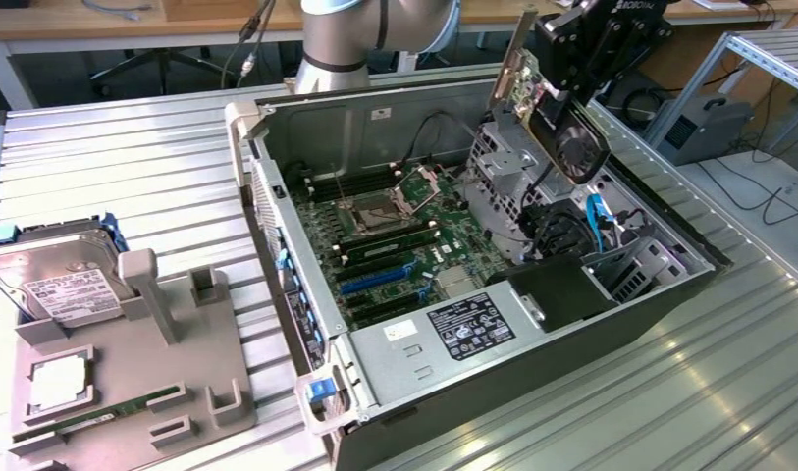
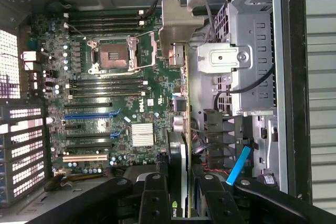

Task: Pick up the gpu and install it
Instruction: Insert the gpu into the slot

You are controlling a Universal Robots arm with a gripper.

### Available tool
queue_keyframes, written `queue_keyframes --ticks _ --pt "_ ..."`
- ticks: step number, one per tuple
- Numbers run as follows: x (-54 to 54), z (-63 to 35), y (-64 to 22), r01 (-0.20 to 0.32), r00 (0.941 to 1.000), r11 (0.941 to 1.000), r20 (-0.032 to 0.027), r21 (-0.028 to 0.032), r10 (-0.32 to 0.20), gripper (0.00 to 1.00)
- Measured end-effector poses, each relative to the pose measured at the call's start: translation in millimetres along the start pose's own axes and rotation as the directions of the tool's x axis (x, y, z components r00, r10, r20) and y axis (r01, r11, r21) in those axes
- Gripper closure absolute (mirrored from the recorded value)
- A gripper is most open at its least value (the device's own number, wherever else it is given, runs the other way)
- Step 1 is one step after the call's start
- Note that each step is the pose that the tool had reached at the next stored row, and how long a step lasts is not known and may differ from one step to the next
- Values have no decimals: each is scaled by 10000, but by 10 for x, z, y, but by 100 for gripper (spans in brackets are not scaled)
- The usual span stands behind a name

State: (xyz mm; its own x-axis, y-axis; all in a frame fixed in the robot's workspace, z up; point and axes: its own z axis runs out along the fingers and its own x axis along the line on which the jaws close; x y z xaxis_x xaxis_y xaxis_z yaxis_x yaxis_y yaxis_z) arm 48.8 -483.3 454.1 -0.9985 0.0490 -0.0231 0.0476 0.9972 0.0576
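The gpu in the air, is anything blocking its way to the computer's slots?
Nothing visible. The gripper holds the gpu over the open case, close beside the metal drive cage, and the card slots lie bare.

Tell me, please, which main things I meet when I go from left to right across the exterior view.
hard drive → CPU socket on the motherboard → gpu, lifted and tilted → metal frame at the far right
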Motion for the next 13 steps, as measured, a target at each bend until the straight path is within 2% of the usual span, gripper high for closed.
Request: queue_keyframes --ticks 11,13 --pt "-1 0 0 17 10000 10000 0 0 -17 73" --pt "-1 0 0 212 9998 9998 -12 -5 -212 73"
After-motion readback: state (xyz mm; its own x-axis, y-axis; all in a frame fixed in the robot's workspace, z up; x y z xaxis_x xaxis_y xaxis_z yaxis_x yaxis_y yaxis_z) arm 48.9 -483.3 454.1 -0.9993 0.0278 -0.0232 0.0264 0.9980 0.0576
